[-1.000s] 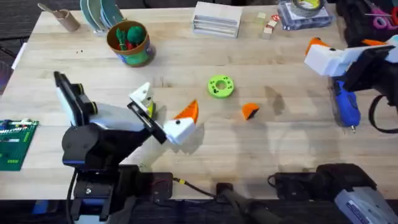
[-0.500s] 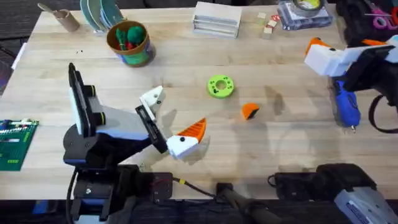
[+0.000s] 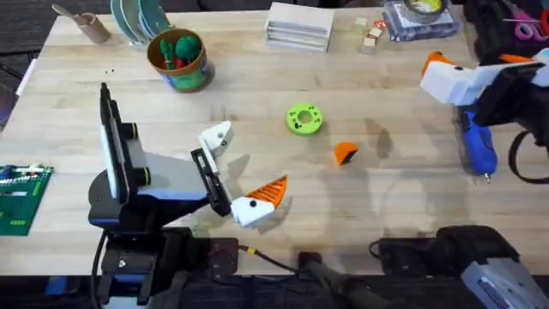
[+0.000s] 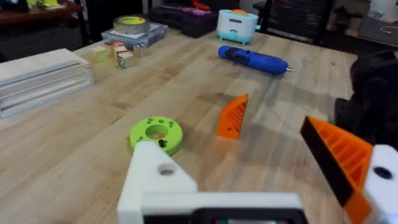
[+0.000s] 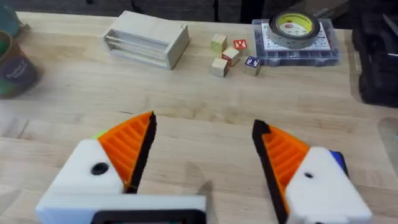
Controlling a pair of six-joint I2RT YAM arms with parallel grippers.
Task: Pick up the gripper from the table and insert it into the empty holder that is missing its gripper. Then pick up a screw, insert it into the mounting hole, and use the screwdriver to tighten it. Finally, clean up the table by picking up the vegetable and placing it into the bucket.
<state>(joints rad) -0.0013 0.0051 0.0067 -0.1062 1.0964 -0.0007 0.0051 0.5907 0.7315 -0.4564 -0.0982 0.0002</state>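
Screwdriver (image 3: 477,148) lies lengthwise, bit nearward.

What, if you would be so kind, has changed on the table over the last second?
The left pincer turned slightly toward the table's right side, fingers open and empty; its arm's elbow rose more upright. Unmoved: the right pincer, the loose orange ribbed plastic wedge, the lime-green round plastic disc, the blue pen-shaped screwdriver and the orange-rimmed printed pail.

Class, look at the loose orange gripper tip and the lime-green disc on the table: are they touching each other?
Apart. The overhead view shows bare wood between the loose orange tip and the green disc; the left wrist view shows the same gap.
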